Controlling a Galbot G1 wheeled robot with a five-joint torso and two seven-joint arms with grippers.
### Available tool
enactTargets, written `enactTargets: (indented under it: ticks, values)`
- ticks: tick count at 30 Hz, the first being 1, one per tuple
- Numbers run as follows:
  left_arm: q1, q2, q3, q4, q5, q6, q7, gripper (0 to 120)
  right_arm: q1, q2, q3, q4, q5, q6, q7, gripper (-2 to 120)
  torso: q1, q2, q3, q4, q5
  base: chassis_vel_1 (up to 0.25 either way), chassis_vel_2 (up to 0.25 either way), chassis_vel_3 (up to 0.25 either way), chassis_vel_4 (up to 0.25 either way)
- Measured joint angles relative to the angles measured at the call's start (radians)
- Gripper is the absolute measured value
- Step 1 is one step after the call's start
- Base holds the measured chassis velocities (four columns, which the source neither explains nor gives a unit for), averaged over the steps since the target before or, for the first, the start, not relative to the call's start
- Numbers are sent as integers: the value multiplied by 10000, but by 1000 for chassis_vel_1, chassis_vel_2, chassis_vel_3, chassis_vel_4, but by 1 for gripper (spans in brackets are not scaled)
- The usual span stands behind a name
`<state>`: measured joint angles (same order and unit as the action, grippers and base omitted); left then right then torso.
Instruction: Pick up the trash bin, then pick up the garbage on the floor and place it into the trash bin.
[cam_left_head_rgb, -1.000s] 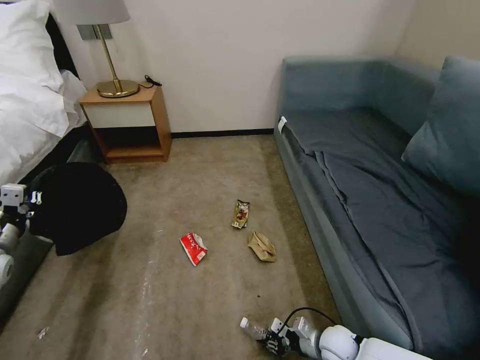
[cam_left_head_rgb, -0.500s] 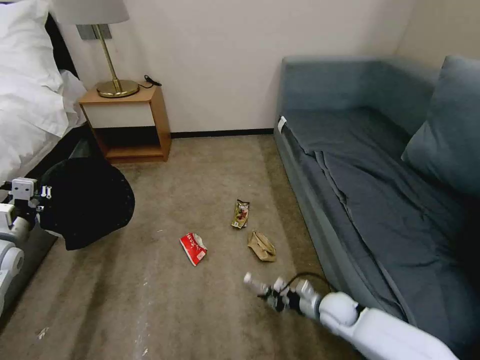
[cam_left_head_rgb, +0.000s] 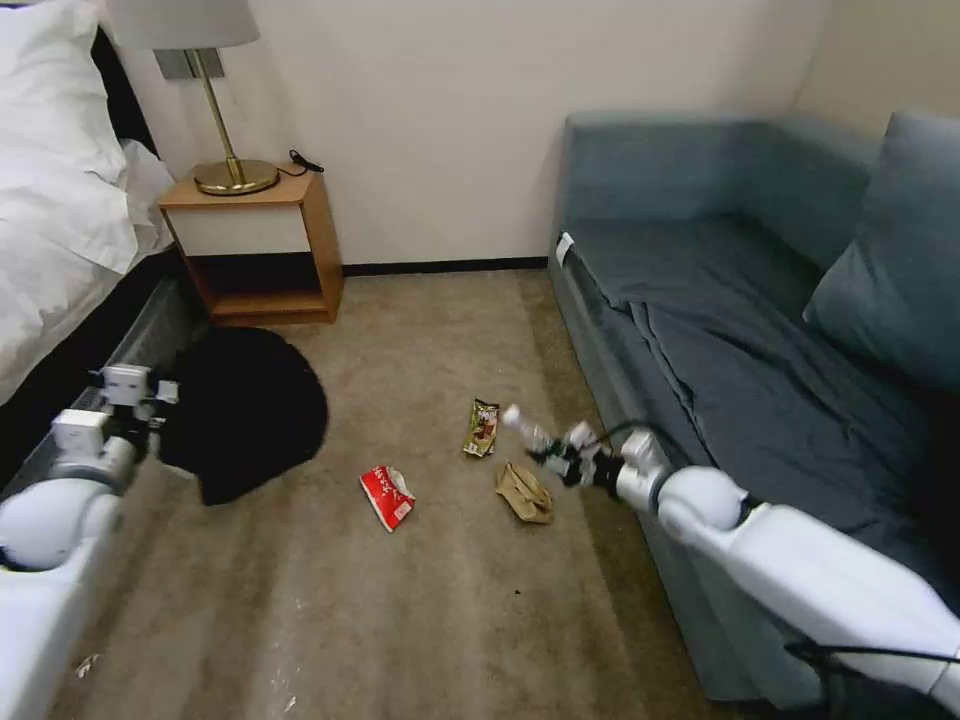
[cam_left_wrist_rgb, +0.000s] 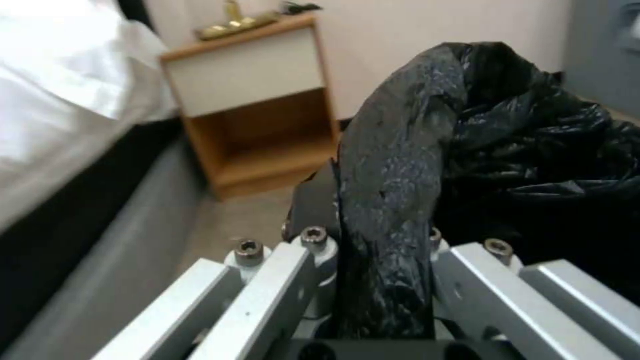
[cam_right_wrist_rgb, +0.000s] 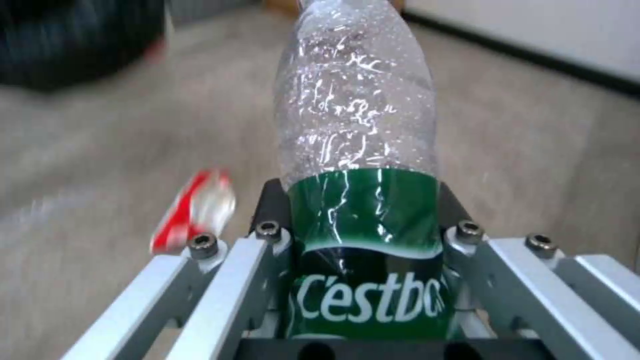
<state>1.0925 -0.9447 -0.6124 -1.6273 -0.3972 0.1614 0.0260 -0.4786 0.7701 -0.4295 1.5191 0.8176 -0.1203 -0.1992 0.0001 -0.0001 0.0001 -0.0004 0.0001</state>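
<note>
- The left tool (cam_left_head_rgb: 135, 392) is clamped on the rim of the trash bin (cam_left_head_rgb: 245, 410), holding it off the carpet at the left of the scene, near the bed (cam_left_head_rgb: 60, 200) and the nightstand (cam_left_head_rgb: 262, 240)
- In the left wrist view the left tool (cam_left_wrist_rgb: 373, 260) has the black liner pinched tight between its jaws, with the bin's dark bag (cam_left_wrist_rgb: 507, 150) bulging just beyond; the white shell of the bin cannot be made out
- The right tool (cam_left_head_rgb: 562, 460) is closed on the clear green-labelled bottle (cam_left_head_rgb: 528, 432) and holds it in the air above the floor, in front of the sofa (cam_left_head_rgb: 760, 330), well apart from the bin
- The right wrist view shows the bottle (cam_right_wrist_rgb: 360, 150) gripped around its green label, the jaws pressed against both sides, its neck pointing away from the right tool (cam_right_wrist_rgb: 363, 270)
- Three pieces lie on the carpet between the two arms: the red wrapper (cam_left_head_rgb: 387, 497) nearest the bin, the brown-gold snack wrapper (cam_left_head_rgb: 482, 428) farther back, and the tan paper bag (cam_left_head_rgb: 524, 492) almost under the raised bottle
- Judged from this, the bin pickup is done and the first piece is lifted but not yet in the bin
- Left to do: bring bottle and bin together, drop it in, then collect the three pieces on the floor
</note>
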Motion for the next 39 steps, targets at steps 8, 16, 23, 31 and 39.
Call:
enactTargets:
  ticks: [8, 16, 23, 31, 39]
  values:
    - [-470, -770, 939, 256, 643, 14, -80, 6, 1918, 407, -914, -62, 975, -145, 221, 25, 0, 0, 0, 3, -2, 0, 0, 0, 0]
    - [-600, -869, 1104, 314, 718, 42, -125, 6, 3487, 1922, -2703, -869, 1858, -226, 482, 25, 0, 0, 0, 5, -2, 0, 0, 0, 0]
    - [-373, -802, 741, 361, 585, -74, -70, 6, 4047, 4048, -3740, -2032, 2117, 45, 443, 25, 0, 1, 0, 6, -6, 0, 0, 0, 0]
    - [-285, -804, 485, 491, 463, -215, -29, 6, 4217, 5842, -4164, -3663, 2064, 302, 281, 25, 0, 1, 0, 7, -6, 0, 0, 0, 0]
    - [-101, -693, 18, 623, 81, -408, 86, 6, 3827, 7155, -4169, -5191, 1740, 627, 342, 25, 0, 1, -1, 2, -5, 0, 0, 0, 0]
